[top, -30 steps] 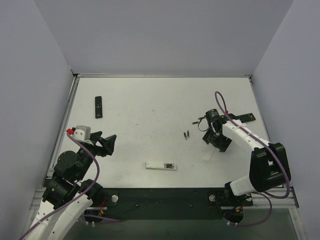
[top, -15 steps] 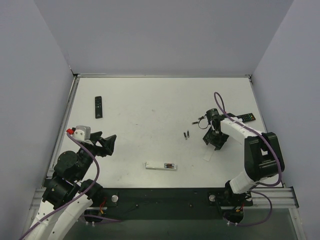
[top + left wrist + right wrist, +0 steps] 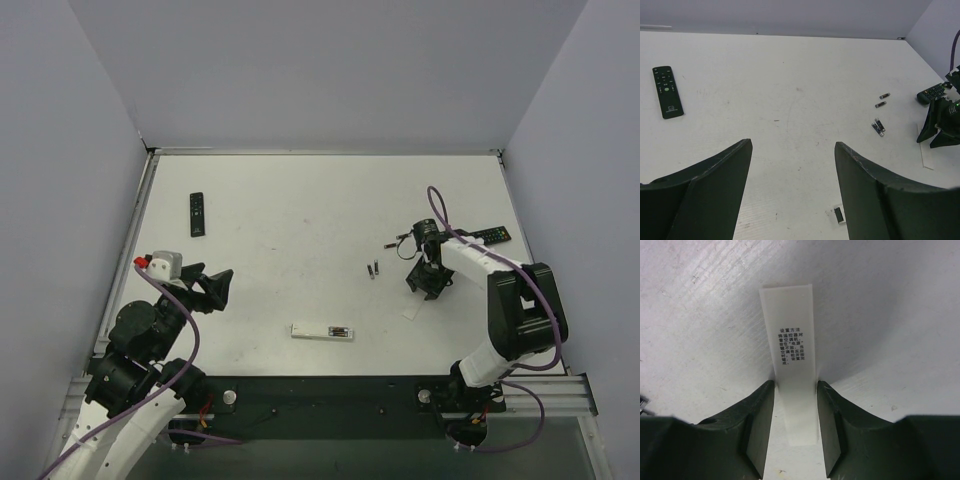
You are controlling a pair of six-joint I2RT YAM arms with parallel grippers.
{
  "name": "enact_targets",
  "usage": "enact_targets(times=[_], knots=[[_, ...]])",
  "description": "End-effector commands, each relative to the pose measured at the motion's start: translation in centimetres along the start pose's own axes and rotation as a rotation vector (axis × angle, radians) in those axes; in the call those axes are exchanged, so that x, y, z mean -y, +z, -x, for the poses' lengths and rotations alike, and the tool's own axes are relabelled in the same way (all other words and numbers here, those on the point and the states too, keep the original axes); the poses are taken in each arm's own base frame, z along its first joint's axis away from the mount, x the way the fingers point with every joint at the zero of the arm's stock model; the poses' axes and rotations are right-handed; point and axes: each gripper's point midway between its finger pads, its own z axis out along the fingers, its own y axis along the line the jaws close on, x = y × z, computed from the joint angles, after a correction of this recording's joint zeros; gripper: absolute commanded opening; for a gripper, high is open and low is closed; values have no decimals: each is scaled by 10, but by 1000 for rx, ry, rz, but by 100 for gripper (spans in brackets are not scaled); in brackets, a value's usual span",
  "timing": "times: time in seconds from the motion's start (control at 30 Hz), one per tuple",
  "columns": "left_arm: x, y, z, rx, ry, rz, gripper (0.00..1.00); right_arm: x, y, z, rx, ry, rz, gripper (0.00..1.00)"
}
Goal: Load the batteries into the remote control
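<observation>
The white remote control (image 3: 322,332) lies near the front middle with its battery bay open; its end shows in the left wrist view (image 3: 839,214). Two batteries (image 3: 372,270) lie together mid-table, and two more (image 3: 392,243) lie farther back. They also show in the left wrist view (image 3: 878,126). My right gripper (image 3: 428,283) is low at the table, its jaws closed against both sides of a white battery cover (image 3: 790,335) printed with text. The cover's free end (image 3: 411,312) rests on the table. My left gripper (image 3: 215,285) is open and empty (image 3: 792,142) above the left side.
A black remote (image 3: 197,214) lies at the back left. Another black remote (image 3: 490,236) lies at the right, just behind my right arm. Grey walls enclose the table on three sides.
My right gripper has shifted slightly away from the front edge and its elbow has folded in. The white cover has moved a little with it. The left arm has not moved.
</observation>
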Motion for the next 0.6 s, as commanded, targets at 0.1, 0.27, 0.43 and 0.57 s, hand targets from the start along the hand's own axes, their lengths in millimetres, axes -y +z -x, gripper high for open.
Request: enact_targets(times=[0.1, 0.27, 0.43, 0.57], knots=[[-1, 2, 2, 4, 14, 9, 77, 26, 7, -28, -88, -60, -63, 29], [-2, 3, 1, -4, 14, 11, 77, 22, 3, -29, -85, -116, -34, 17], [-3, 3, -1, -8, 16, 15, 77, 8, -8, -28, -49, -220, 13, 8], [-3, 5, -1, -13, 19, 19, 77, -4, -22, -23, 19, -347, 55, 5]])
